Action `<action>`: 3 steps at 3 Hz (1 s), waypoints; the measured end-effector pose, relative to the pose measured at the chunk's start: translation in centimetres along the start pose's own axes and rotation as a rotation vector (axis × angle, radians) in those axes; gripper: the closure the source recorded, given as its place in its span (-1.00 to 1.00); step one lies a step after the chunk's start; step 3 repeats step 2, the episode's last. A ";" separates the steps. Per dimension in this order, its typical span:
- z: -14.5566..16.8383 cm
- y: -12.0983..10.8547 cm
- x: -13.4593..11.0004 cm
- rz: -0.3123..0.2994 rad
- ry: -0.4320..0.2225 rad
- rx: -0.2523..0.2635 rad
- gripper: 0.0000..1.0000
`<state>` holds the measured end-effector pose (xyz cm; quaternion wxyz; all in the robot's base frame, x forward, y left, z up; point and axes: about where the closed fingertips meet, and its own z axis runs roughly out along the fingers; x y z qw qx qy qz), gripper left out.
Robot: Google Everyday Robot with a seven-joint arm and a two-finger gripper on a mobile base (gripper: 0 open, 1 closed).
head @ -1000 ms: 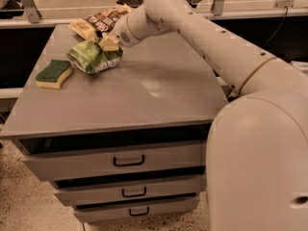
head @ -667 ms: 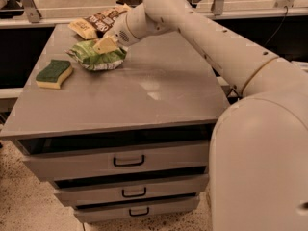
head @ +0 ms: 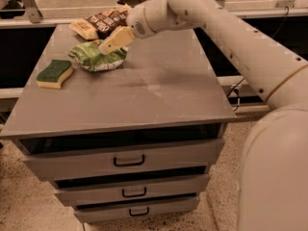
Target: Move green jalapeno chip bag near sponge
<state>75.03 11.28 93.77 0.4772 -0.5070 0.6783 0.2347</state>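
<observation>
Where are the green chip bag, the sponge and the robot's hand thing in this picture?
green jalapeno chip bag (head: 96, 60): camera view, middle of its crinkled front.
sponge (head: 54, 70): camera view, dark green top.
gripper (head: 107, 45): camera view, its tip, at the bag's upper edge.

Our gripper (head: 109, 43) at the green jalapeno chip bag (head: 96, 59)
The sponge (head: 55, 73) lies near its left, a brown chip bag (head: 98, 23) behind.

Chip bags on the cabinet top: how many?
2. Green jalapeno chip bag beside the sponge, under the claw; brown chip bag at the far edge. Arm could hide more.
</observation>
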 end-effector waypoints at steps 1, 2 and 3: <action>-8.3 -2.0 2.4 -0.044 -0.026 0.000 -1.00; -15.1 -2.6 4.8 -0.058 -0.015 -0.003 -1.00; -15.1 -2.6 4.8 -0.058 -0.015 -0.003 -1.00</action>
